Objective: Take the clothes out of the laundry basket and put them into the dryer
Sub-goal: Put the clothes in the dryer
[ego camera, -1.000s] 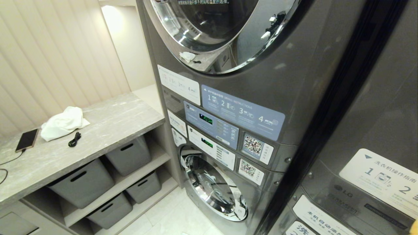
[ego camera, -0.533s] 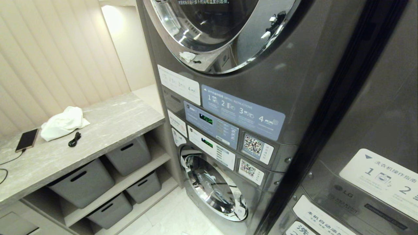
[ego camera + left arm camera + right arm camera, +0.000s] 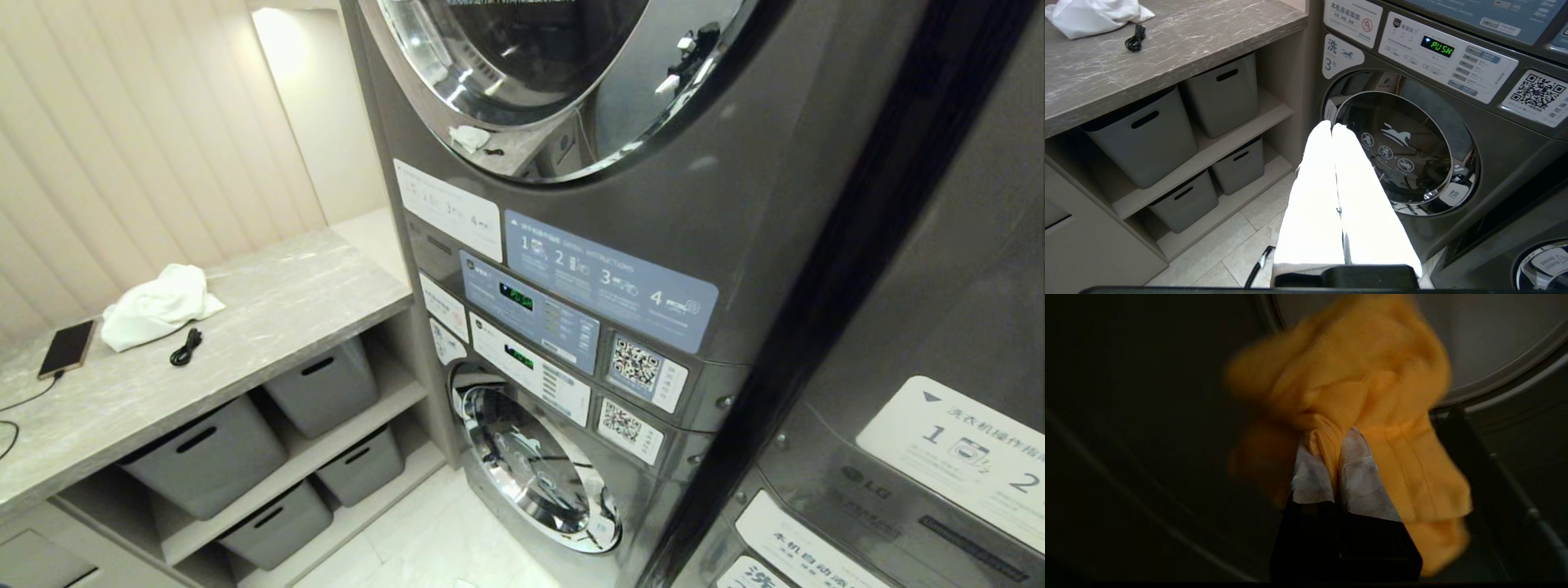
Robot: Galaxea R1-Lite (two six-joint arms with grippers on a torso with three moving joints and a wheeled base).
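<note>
The orange garment [image 3: 1355, 396] was pinched in the right gripper [image 3: 1337, 457], whose white-padded fingers [image 3: 1359, 477] were closed tight on a fold of it, the rest bunched above and draping down one side. Behind the garment curved the round edge of the back wall inside a machine's dark drum; which machine this was could not be told. The left gripper [image 3: 1333, 130] had its two white fingers pressed together, holding nothing, and pointed at the lower round door [image 3: 1396, 151] of the stacked machines [image 3: 735, 245]. Left of the stacked machines stood a grey counter [image 3: 269, 318] bearing a white cloth [image 3: 155, 306], a black cable [image 3: 186, 347] and a phone [image 3: 65, 349], with grey bins [image 3: 204, 453] on the shelves beneath.
</note>
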